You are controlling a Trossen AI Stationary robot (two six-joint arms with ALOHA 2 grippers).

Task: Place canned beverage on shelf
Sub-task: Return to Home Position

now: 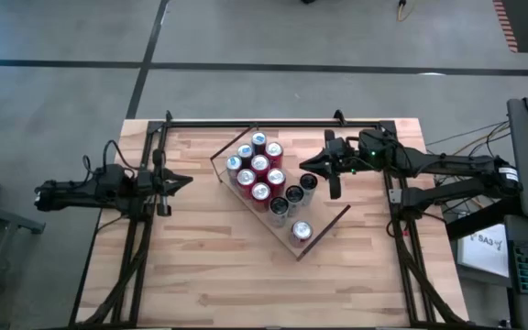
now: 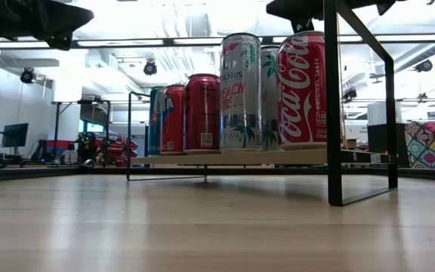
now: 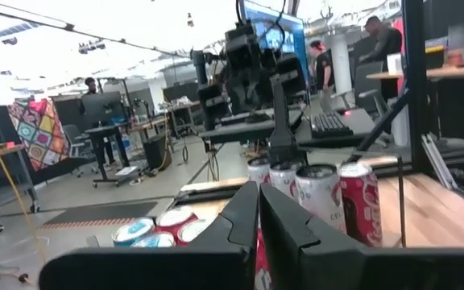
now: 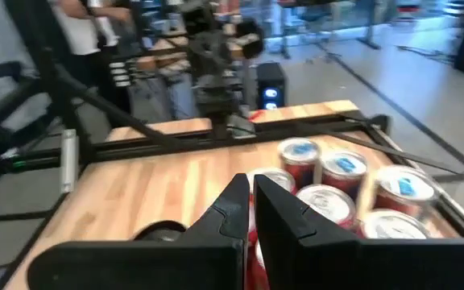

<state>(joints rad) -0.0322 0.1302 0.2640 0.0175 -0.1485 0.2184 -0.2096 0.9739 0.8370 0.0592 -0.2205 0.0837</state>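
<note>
Left claw (image 1: 174,181) sits at the left side of the counter (image 1: 200,275), well apart from the shelf (image 1: 326,218). Its fingers are pressed together w/ nothing between them.

In the middle, the shelf lies approx. diagonal on the counter and carries every one of the cans (image 1: 259,166) you can see. Red ones are packed toward its far-left part, and darker and silver ones run toward the near corner. No can stands loose on the counter, so I judge the placing itself as done, and only bringing the arms to rest is left. The shelf's right corner is bare, but no further can waits in view.

Right claw (image 1: 312,165) hangs near the shelf's far-right edge, just beside the nearest dark cans. It is also closed and empty. You should pull it away w/o brushing that can.
</note>
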